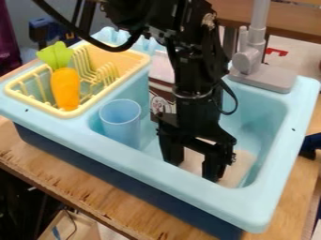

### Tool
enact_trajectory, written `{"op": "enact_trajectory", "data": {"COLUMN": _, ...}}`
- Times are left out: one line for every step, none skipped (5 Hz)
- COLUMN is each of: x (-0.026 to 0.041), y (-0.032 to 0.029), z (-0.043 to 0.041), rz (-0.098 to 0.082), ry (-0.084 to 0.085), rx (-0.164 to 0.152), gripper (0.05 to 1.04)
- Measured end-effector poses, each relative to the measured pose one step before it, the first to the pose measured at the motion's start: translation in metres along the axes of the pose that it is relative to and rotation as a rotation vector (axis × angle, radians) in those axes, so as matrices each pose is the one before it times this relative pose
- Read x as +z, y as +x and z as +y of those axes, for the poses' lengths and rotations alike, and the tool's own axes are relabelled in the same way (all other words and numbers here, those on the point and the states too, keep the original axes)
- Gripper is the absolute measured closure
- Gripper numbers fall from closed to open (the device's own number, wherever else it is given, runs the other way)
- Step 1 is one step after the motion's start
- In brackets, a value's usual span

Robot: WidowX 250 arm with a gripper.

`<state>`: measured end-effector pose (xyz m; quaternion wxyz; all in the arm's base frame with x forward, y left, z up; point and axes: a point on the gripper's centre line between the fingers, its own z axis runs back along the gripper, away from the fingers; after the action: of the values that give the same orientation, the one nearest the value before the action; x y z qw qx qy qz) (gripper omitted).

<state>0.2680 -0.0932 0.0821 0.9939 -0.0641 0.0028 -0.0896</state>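
The black gripper [193, 165] hangs down inside the light blue sink [271, 208], its two fingers spread apart. Beneath and behind them a flat beige thing [241, 171] lies on the basin floor, partly covered by the gripper; whether they touch, I cannot tell. A translucent blue cup [121, 123] stands upright in the basin, left of the gripper. An orange toy carrot [65, 88] with a green top rests in the yellow drying rack [134, 63] at the upper left.
Behind the gripper, a brown and white box-like thing [160, 99] is partly hidden by the arm. The grey faucet [257, 63] rises at the sink's back right. The sink stands on a wooden table [97, 185]; its walls surround the gripper.
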Motion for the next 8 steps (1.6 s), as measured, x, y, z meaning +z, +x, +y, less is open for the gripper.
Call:
{"op": "enact_trajectory", "data": {"x": -0.00096, "y": 0.00598, "z": -0.00326, "rz": -0.0125, "ry": -0.0724, "rx": 0.0038, "gripper": 0.083}}
{"op": "enact_trajectory", "data": {"x": -0.00032, "y": 0.01356, "z": -0.00118, "rz": -0.023, "ry": -0.004, "rx": 0.0002, "gripper": 0.082}}
{"op": "enact_trajectory", "data": {"x": 0.00022, "y": 0.02647, "z": 0.00136, "rz": -0.0929, "ry": 0.0114, "rx": 0.0334, "gripper": 0.082}}
{"op": "enact_trajectory", "data": {"x": -0.00334, "y": 0.02419, "z": 0.00264, "rz": -0.0249, "ry": 0.0375, "rx": -0.0074, "gripper": 0.082}}
{"op": "enact_trajectory", "data": {"x": -0.00025, "y": 0.00758, "z": 0.00047, "rz": -0.0134, "ry": 0.0167, "rx": -0.01, "gripper": 0.082}}
{"op": "enact_trajectory", "data": {"x": 0.00288, "y": -0.00209, "z": 0.00008, "rz": 0.0077, "ry": 0.0021, "rx": -0.0149, "gripper": 0.082}}
{"op": "enact_trajectory", "data": {"x": 0.00756, "y": -0.01171, "z": 0.0011, "rz": 0.0049, "ry": 0.0121, "rx": -0.0196, "gripper": 0.083}}
{"op": "enact_trajectory", "data": {"x": 0.02925, "y": -0.00614, "z": -0.00278, "rz": -0.0515, "ry": -0.0046, "rx": -0.0109, "gripper": 0.083}}
